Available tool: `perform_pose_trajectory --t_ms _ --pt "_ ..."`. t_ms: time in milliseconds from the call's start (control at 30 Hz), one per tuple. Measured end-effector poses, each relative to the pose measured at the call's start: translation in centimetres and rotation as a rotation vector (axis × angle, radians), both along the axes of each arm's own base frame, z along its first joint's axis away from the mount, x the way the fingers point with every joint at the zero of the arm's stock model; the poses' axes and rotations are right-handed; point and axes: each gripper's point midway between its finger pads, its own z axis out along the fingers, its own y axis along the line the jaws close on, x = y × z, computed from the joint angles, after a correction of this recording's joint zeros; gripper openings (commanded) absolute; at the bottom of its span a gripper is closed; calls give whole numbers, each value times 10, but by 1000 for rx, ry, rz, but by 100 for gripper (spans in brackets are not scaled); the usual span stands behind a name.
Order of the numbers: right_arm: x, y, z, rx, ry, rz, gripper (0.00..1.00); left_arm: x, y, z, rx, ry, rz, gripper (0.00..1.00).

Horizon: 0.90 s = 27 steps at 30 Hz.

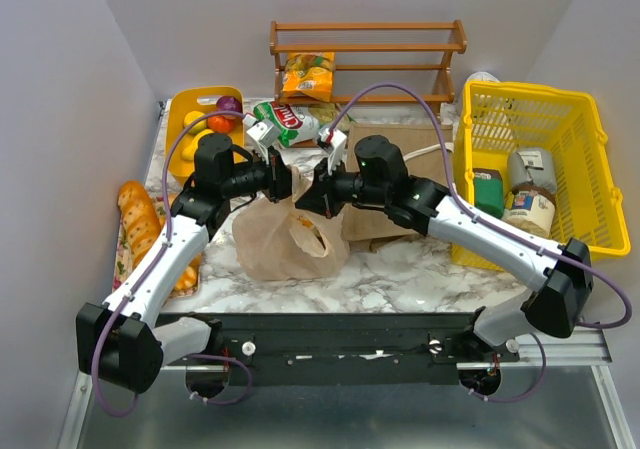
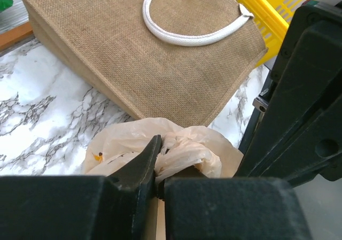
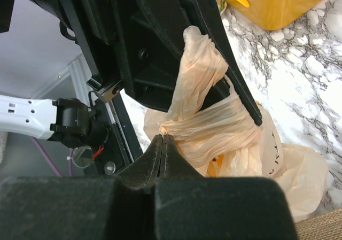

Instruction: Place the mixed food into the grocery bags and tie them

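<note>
1. Top external: I see a white-and-grey marble tabletop (image 1: 420,269) boxed in by plain white walls (image 1: 60,119).
2. The thin translucent peach-orange plastic carrier bag (image 1: 285,239) sits mid-table between both arms, with something orange showing through the film.
3. The flat tan jute tote with white rope handles (image 1: 400,144) lies just behind it, partly under the right arm.
4. Around these:
   - the yellow plastic mesh basket (image 1: 590,169) is on the right, holding labelled jars (image 1: 530,194);
   - the brown wooden rack (image 1: 365,44) is at the back, with a yellow snack packet (image 1: 308,77) on it;
   - the yellow tray of fruit (image 1: 185,109) is back left;
   - the long crusty bread loaf (image 1: 140,224) is at the left edge;
   - the green-and-red packet (image 1: 290,121) is just behind the grippers.
5. From above, the bag's neck shows between the two grippers, its film running up into their jaws.
6. Left wrist: the left gripper (image 2: 159,154) is nearly closed, with bunched bag film pinched at its tips. The tote and a corner of the basket are beyond.
7. Right wrist: the right gripper (image 3: 163,141) is pressed together on the twisted neck of the bag. One handle strip runs up between the other arm's fingers.
</note>
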Motion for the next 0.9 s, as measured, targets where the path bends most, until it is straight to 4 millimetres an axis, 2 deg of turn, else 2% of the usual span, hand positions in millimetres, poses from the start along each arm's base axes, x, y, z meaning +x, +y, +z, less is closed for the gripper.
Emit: perform_pose_trajectory --t_ms 233,400,633,900 --pt "-3 -2 12 24 -9 0 1 3 3 -2 10 1 26 8" --pt "-8 7 15 31 -23 9 1 1 3 0 7 0 28 8" --pt "-1 25 -19 -40 -8 -17 1 -2 7 -15 32 60 47 8" --pt "9 22 -50 -153 -5 -117 1 0 12 -28 67 97 75 16"
